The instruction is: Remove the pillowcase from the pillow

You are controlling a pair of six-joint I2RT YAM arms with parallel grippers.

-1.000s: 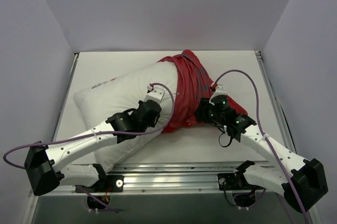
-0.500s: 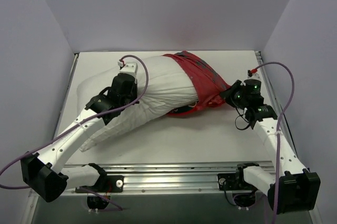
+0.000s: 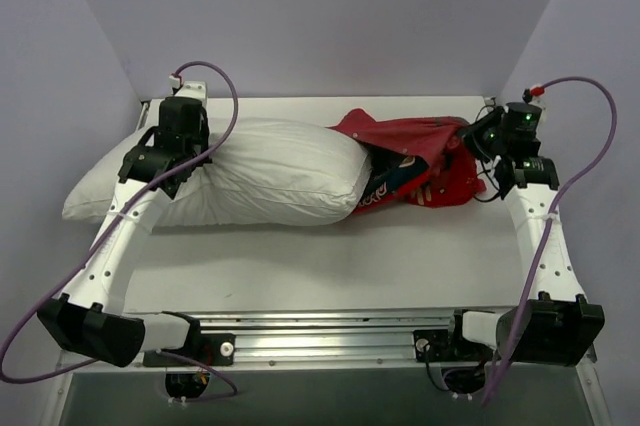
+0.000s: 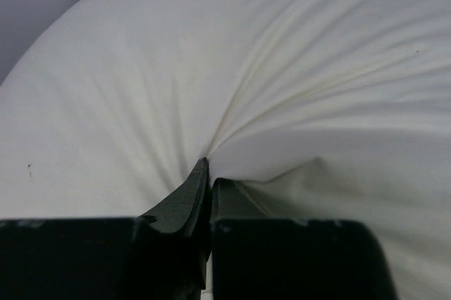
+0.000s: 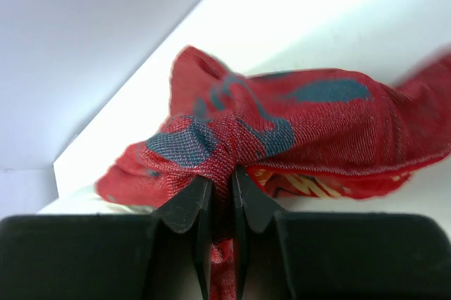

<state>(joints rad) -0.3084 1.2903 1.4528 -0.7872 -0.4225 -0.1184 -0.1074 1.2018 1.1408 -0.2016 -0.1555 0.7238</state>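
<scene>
While both tools are clamped, the pillow [image 3: 270,171] is held up across the left and centre of the top view above the counter [image 3: 330,266]. The pillowcase [image 3: 425,156] is bunched at upper right, its mouth overlapping only the pillow's right end. Left tool [image 4: 209,173]: jaws closed to a sliver, pinching a fold of white pillow fabric near the middle of the pillow's length. Right tool [image 5: 222,177]: jaws nearly together, gripping a gathered knot of red pillowcase cloth at its far right end.
</scene>
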